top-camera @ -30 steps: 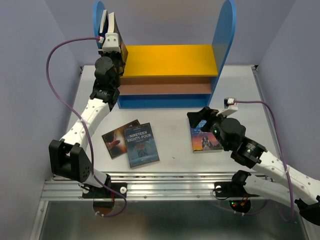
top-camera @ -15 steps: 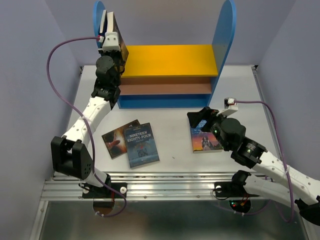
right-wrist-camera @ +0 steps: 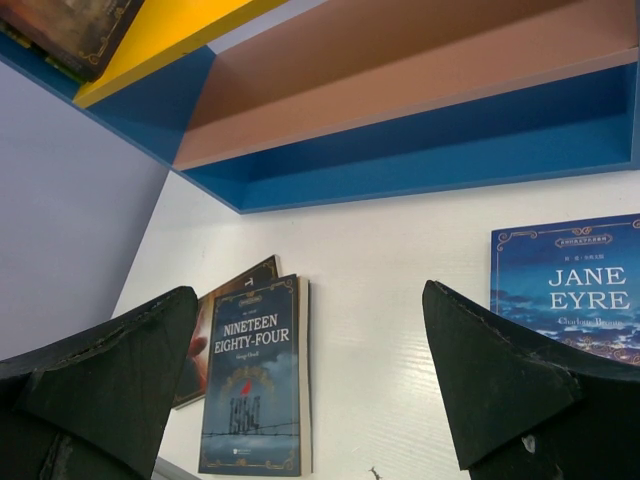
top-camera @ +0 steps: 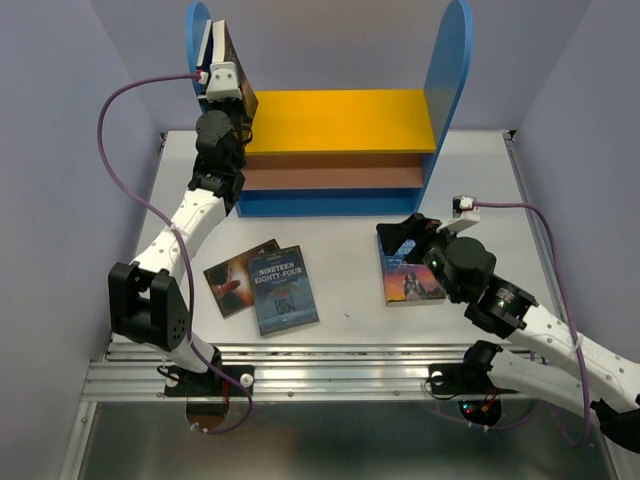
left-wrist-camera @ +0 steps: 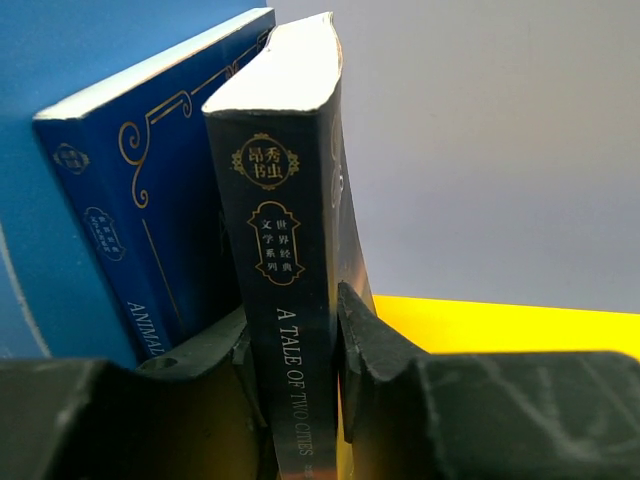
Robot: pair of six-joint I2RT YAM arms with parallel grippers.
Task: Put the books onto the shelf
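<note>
Now | left fingers [left-wrist-camera: 375,345] — clamped on dark book [left-wrist-camera: 290,250] | right fingers [right-wrist-camera: 500,370] — wide apart

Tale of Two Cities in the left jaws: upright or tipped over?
Upright: the book stands, spine vertical, between the left gripper's jaws, beside a blue book. Whether it rests on the yellow board, cannot tell.

Left end of the yellow upper shelf board [top-camera: 340,120] is taken: a blue-covered upright paperback [left-wrist-camera: 120,220] and a dark-spined upright paperback [left-wrist-camera: 290,250] stand by the round-topped blue left panel [top-camera: 197,30], with the left gripper [left-wrist-camera: 300,350] clamped on the dark one. The rest of the board is bare up to the blue right panel [top-camera: 450,60]. The brownish-pink lower board [top-camera: 330,178] has an open front. The white tabletop [top-camera: 350,270] is bare between the overlapping flat dark brown paperback [top-camera: 232,275] and blue-grey paperback [top-camera: 283,290] and the flat blue Jane Eyre paperback [top-camera: 408,285].
</note>
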